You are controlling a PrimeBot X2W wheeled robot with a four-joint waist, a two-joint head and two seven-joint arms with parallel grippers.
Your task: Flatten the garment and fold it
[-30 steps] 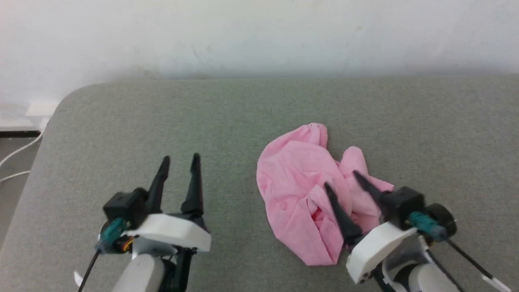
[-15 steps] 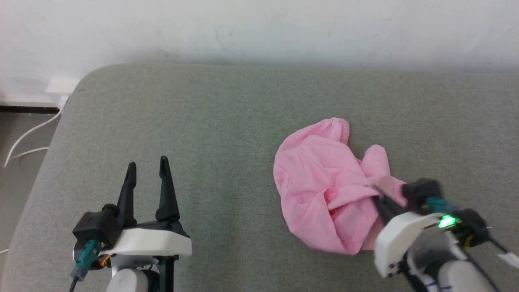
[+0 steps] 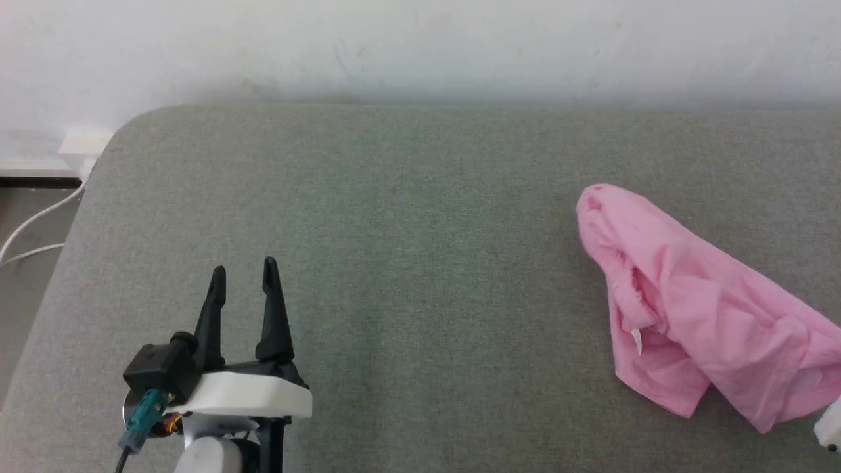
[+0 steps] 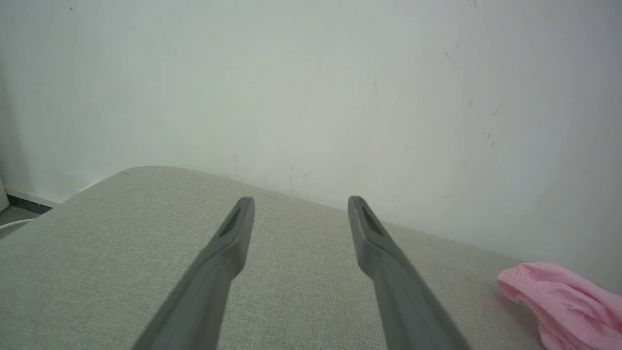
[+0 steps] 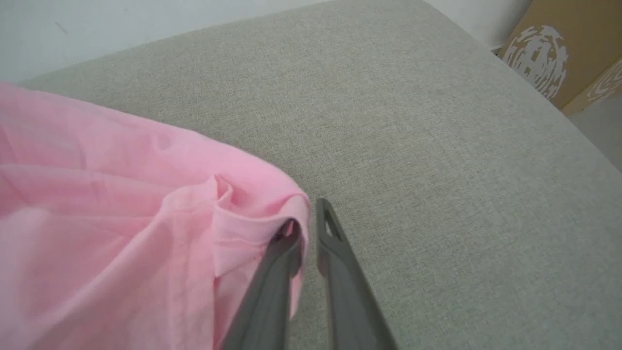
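Between the fingertips of the right gripper (image 5: 307, 214) a hemmed edge of the garment (image 5: 121, 218) is caught. The two fingers stand almost together, with pink cloth folded over one tip and showing in the narrow gap below it. This is judged a pinch grip on one edge; how many layers are taken cannot be told. From the grip the cloth runs off to the left of the fingers in the wrist view, drawn into a loose, creased band whose far part rests on the grey cloth-covered table (image 3: 394, 197). Ahead and to the right of the fingers the table is bare.

Further along the cloth from that gripper, the head view shows the gathered waistband (image 3: 624, 289) turned back on itself, with the small white label (image 3: 636, 338) exposed beside it.

The left gripper (image 3: 244, 266) is well apart from the garment. Its fingers are spread wide, with nothing between them, and point over bare table toward the wall (image 4: 311, 87). The pink cloth lies far off to its right.

Progress is assessed as early. The garment is gripped at one point and pulled lengthwise, but it is bunched and doubled over, with no side lying flat and no fold made. Outstanding work: take a second edge, probably with the idle left gripper, then spread the cloth out, smooth it flat and make the folds.
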